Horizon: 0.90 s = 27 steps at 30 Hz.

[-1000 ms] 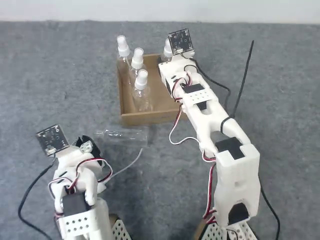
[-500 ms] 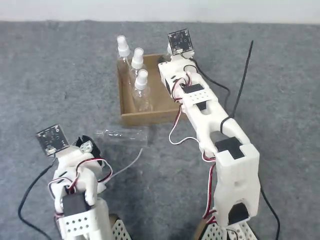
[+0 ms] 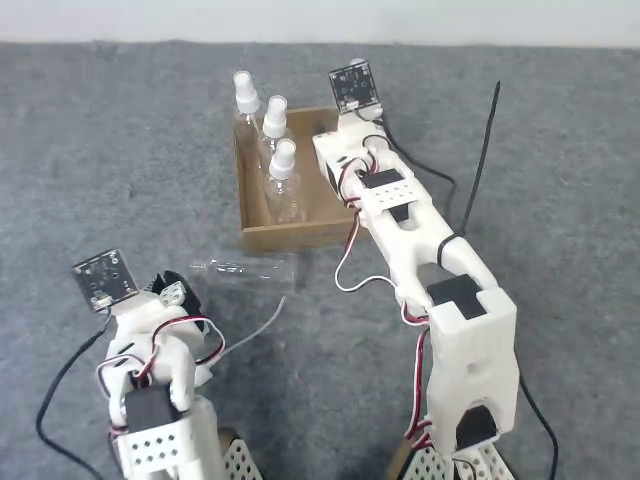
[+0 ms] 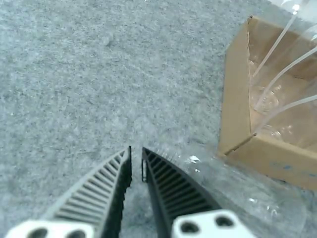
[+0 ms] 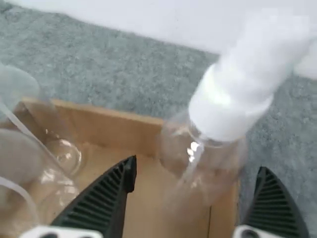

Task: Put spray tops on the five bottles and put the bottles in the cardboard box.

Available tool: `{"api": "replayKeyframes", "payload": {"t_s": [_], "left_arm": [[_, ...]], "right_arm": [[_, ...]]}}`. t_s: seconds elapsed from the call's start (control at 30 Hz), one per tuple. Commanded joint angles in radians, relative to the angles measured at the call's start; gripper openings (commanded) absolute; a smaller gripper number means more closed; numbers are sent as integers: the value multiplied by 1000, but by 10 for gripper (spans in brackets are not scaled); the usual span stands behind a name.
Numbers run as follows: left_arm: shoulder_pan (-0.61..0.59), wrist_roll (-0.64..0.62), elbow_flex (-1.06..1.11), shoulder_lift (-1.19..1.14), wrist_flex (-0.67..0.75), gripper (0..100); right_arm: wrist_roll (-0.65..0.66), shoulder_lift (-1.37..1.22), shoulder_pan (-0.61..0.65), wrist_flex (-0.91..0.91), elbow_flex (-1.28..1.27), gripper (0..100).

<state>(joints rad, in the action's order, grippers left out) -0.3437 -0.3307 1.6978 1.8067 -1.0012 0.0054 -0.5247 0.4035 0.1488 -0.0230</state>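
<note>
Right arm (image 3: 400, 215) is edging sideways; the right gripper (image 5: 195, 171), fingers wide apart, is flanking a tilted clear plastic bottle with white spray top (image 5: 213, 144) at a corner of the brown cardboard box (image 3: 290, 238), so a nudge is risking tipping it out. The left gripper (image 4: 136, 153), fingers together, is waiting beside the uncapped clear bottle (image 3: 245, 270).

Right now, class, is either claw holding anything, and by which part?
Nothing is held. The left claw is shut on nothing; the right claw stands open either side of a spray-topped bottle, apparently not touching it.
</note>
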Motion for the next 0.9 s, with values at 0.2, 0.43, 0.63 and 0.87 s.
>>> {"api": "replayKeyframes", "payload": {"t_s": [0.2, 0.43, 0.63, 0.87], "left_arm": [[5, 2, -13, 18, -6, 30], [5, 2, -13, 18, -6, 30], [5, 2, -13, 18, -6, 30], [5, 2, -13, 18, -6, 30]], "right_arm": [[-2, 157, 1, 140, 61, 306], [-5, 223, 1, 254, 61, 305], [-5, 268, 1, 357, 61, 304], [-5, 355, 1, 535, 61, 303]]}}
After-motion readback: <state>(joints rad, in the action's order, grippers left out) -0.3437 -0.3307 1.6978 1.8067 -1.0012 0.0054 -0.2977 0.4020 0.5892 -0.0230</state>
